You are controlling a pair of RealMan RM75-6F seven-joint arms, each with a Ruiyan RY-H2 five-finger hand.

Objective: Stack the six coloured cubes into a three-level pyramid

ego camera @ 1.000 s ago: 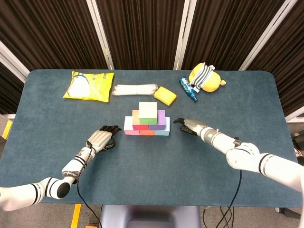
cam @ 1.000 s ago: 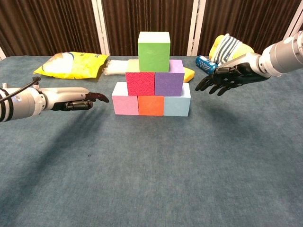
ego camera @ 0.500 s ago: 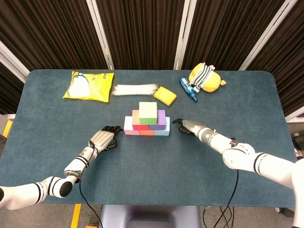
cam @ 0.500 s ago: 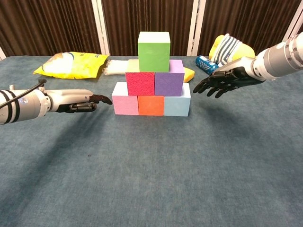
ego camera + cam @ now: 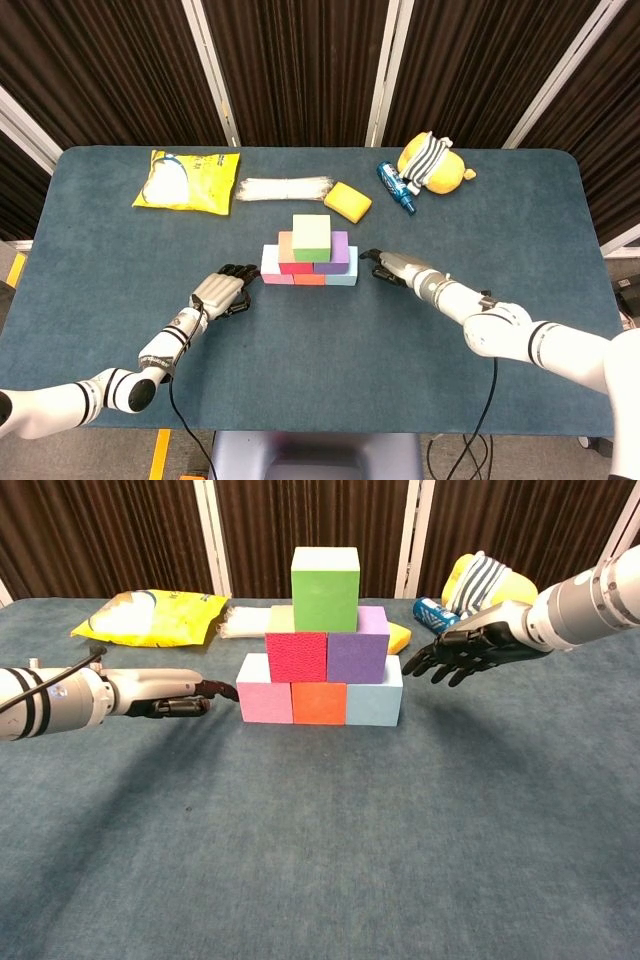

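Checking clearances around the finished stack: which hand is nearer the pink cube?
Left. The left hand reaches in from the pink cube's open side, fingertips just short of it. The right hand hovers beyond the far end of the row, past the light blue cube.

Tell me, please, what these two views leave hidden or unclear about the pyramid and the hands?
- Left hand: chest view, fingertips overlap the pink cube; contact cannot be judged.
- Tan top face of the red cube: partly hidden in both views.
- Blue item: chest view, partly behind the right hand; label too small.
- Yellow bag: print too small, head view.
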